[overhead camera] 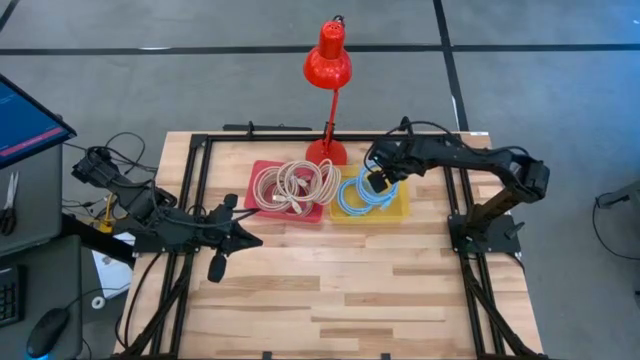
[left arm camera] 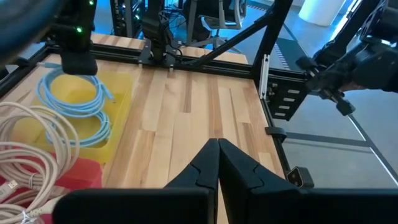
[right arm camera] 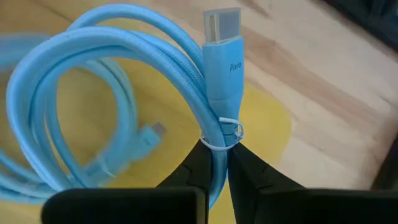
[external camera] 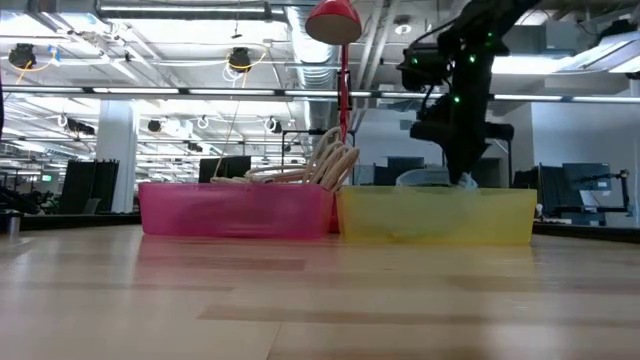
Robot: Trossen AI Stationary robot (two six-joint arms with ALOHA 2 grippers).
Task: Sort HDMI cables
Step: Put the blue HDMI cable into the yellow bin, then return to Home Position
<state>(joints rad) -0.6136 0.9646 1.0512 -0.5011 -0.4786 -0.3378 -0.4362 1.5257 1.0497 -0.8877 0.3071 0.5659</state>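
A pink tray [overhead camera: 262, 175] holds several beige cable coils [overhead camera: 295, 185]; in the low view their loops [external camera: 330, 160] stick up above its rim. Beside it on the right, a yellow tray [overhead camera: 400, 210] holds two light blue coils [overhead camera: 358, 197], also seen in the left wrist view [left arm camera: 74, 106]. My right gripper [overhead camera: 377, 182] is low over the yellow tray [external camera: 435, 215], shut on one blue coil [right arm camera: 124, 56]; the other blue coil [right arm camera: 106, 155] lies under it on the tray floor. My left gripper [overhead camera: 252, 238] waits shut over bare table, left of the trays. My right gripper pinches one blue coil between its two fingers [right arm camera: 186, 168], on the bundled strands at the thin tie [right arm camera: 214, 134] just below the plug [right arm camera: 222, 43]. It comes from above, pointing down into the yellow tray. Whether the coil is clear of the tray floor, I cannot tell.
A red desk lamp [overhead camera: 328, 60] stands at the table's far edge behind the trays, its base [overhead camera: 326, 152] between them. Black frame rails [overhead camera: 195, 190] run along both table sides. Bare wood [overhead camera: 340, 280] lies on the near side of the trays.
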